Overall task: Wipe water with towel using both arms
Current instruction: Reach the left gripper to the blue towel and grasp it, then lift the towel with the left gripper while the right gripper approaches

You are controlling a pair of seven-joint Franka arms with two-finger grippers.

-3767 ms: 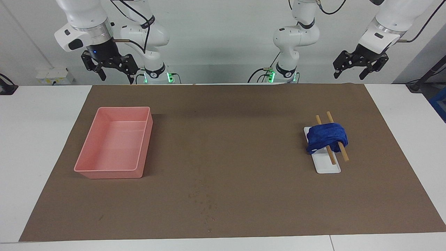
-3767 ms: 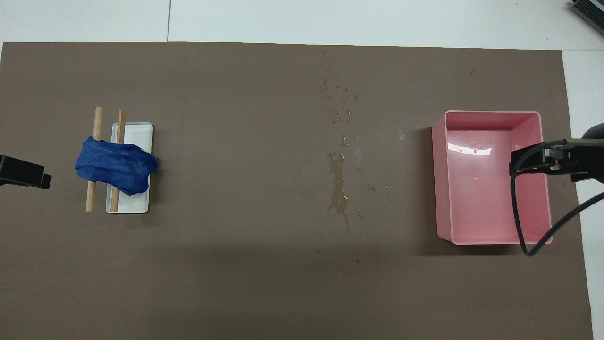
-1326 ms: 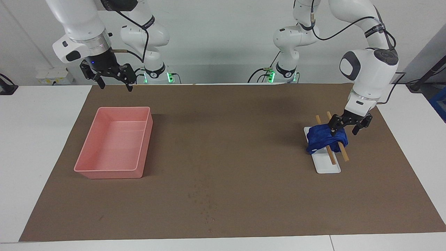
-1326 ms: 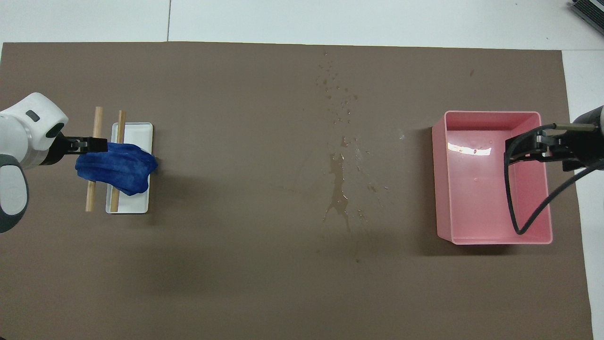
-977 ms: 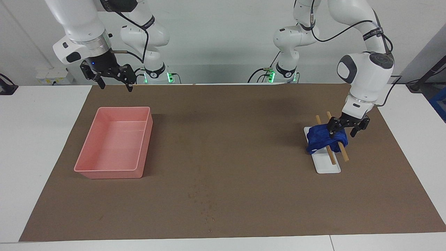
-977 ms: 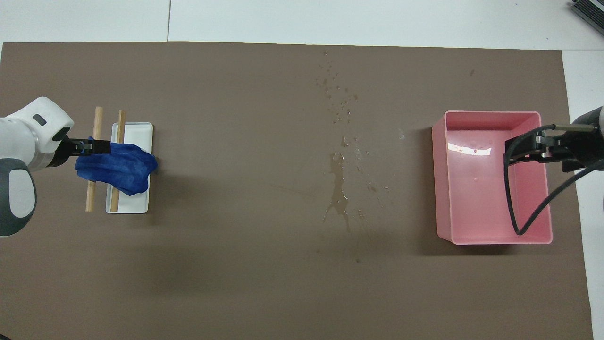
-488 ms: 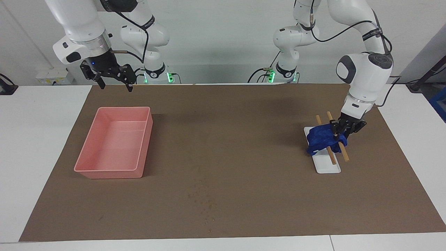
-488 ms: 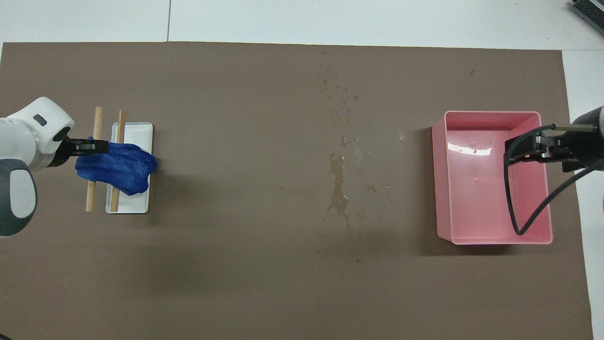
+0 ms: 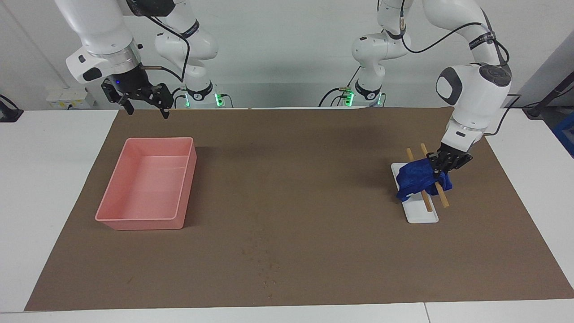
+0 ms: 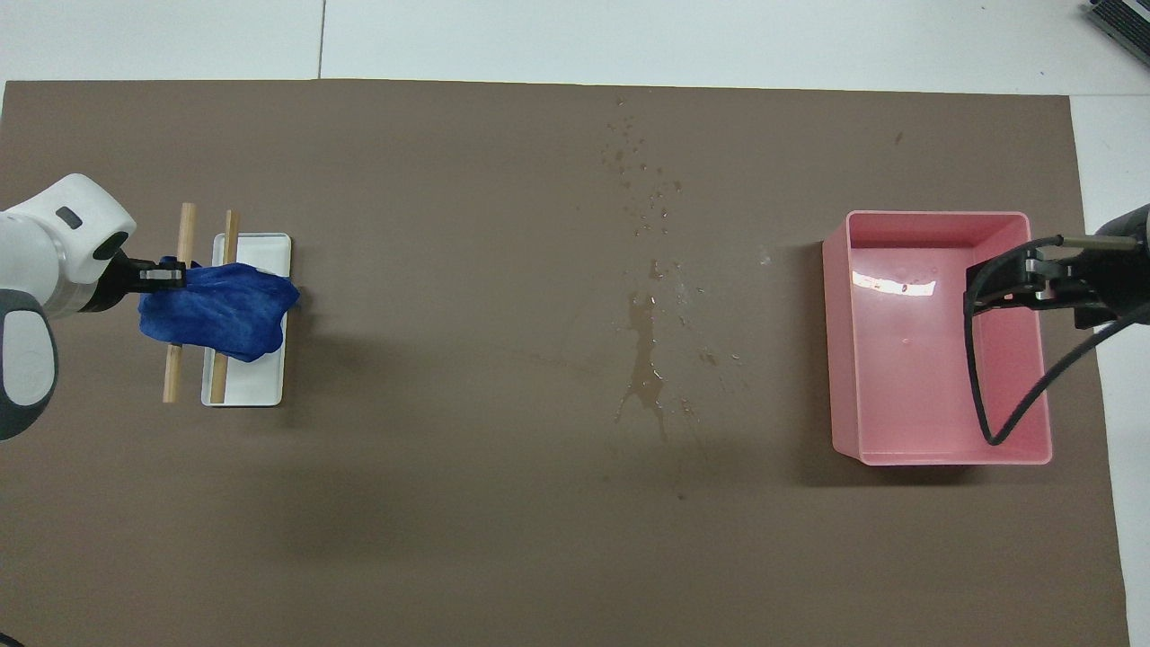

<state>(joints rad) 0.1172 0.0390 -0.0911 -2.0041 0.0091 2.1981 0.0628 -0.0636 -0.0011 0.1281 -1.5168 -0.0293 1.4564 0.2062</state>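
While the left pincer [image 9: 441,167] grips the towel [image 9: 419,177] on its plate [image 9: 421,213], the water [image 10: 645,355] lies unwiped; the right pincer [image 9: 142,103] waits wide over the table.

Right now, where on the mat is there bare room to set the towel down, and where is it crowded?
Bare mat lies between the white plate and the water spill, and between the spill and the pink tray. It is crowded at the plate, where the left gripper pinches the towel over two wooden sticks.
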